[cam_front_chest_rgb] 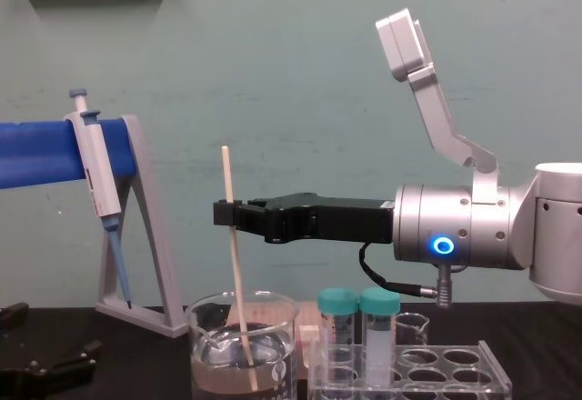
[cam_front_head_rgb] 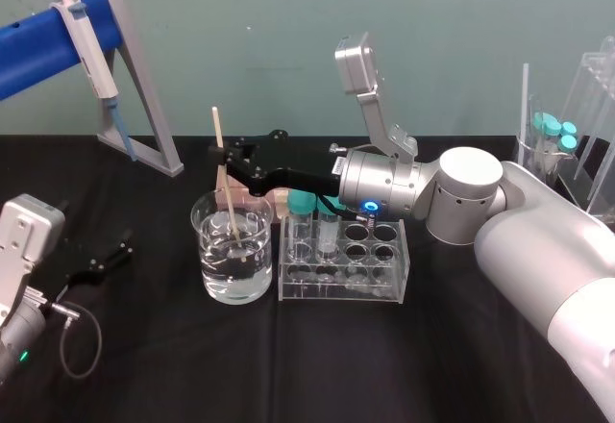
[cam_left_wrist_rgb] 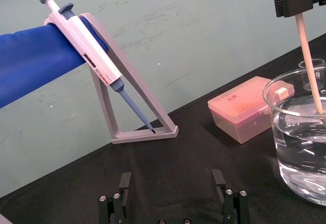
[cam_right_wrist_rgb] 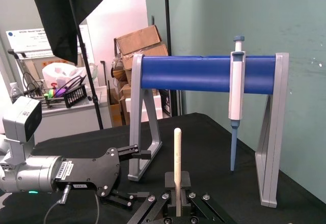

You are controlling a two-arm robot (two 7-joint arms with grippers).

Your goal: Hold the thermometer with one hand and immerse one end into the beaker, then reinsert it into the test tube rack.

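A black cloth covers the table (cam_front_head_rgb: 144, 365). Behind it stands a flat, blue-green wall (cam_front_head_rgb: 288, 38). In the right wrist view, brown cardboard boxes (cam_right_wrist_rgb: 142, 43) are stacked in the room beyond the table.

The right hand (cam_front_head_rgb: 223, 157) is long and black, on a shiny silver wrist with a glowing blue ring. It reaches over the beaker (cam_front_head_rgb: 231, 260), and its claw is clamped on the thermometer (cam_front_head_rgb: 230, 202). The thermometer is a thin, straight, cream-white stick. It leans a little, and its low end sits in the water. The beaker is round, clear glass and holds clear water. It stands just to the left of the test tube rack (cam_front_head_rgb: 343, 269).

The rack is a clear plastic box with rows of round holes. Two tubes with blue-green caps (cam_front_chest_rgb: 339, 300) stand in it, side by side. One small glass beaker (cam_front_chest_rgb: 409, 327) stands behind the rack. One pink box (cam_left_wrist_rgb: 244, 107) with a lid lies behind the big beaker.

At the back left is one grey stand (cam_front_head_rgb: 144, 87) with a thick blue bar. One white pipette (cam_front_head_rgb: 82, 38) with a blue tip hangs from the bar.

The left gripper (cam_left_wrist_rgb: 172, 180) lies low on the left side of the table, well away from the beaker. Its two black fingers are apart and hold nothing.
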